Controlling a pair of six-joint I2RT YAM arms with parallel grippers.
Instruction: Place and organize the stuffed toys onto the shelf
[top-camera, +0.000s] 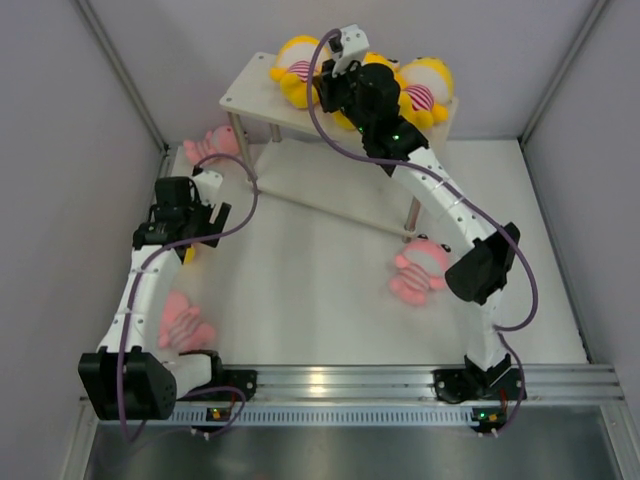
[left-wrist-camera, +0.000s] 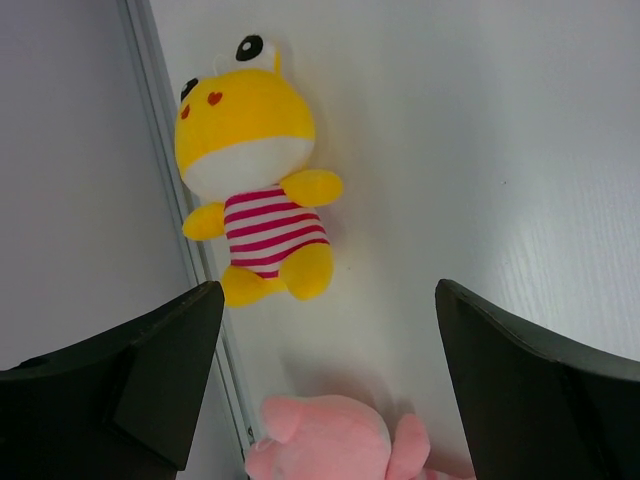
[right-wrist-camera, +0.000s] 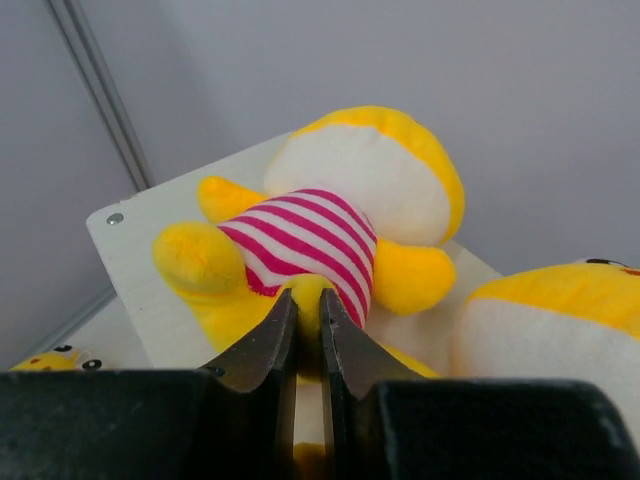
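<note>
The gripped yellow toy (right-wrist-camera: 310, 240) lies on its back on the top board of the shelf (right-wrist-camera: 130, 250). Its long axis runs from front to back, with the head toward the rear wall and the feet toward the arms. The right gripper (right-wrist-camera: 307, 302) has its fingers clenched on one yellow leg, and plush bulges between the tips. The right wrist view alone shows this pinch. From above, the wrist covers the contact, and only the toy's head, striped belly (top-camera: 295, 68) and some of its limbs stay clear.

A neighbouring yellow toy (right-wrist-camera: 560, 330) sits just beside it, cut off by the frame edge. The top view shows another yellow toy at the right end (top-camera: 428, 85). How many lie under the arm cannot be counted. A scrap of yellow with black eyes (right-wrist-camera: 60, 358) peeks past the board's edge, too small to place.

The left gripper (left-wrist-camera: 328, 295) hangs with its fingers spread wide and released, holding nothing. Below it a bench yellow toy (left-wrist-camera: 255, 170) lies face up on the bench (left-wrist-camera: 480, 150). Its long axis runs along the side rail, and its head points away from the camera. From above it is almost wholly hidden. A pink toy (left-wrist-camera: 325, 440) lies just past its feet, cropped by the lower edge.

The top view adds pink toys (top-camera: 420, 272) by the shelf leg (top-camera: 215, 145), near the left base (top-camera: 185, 325) and beside the right arm.
</note>
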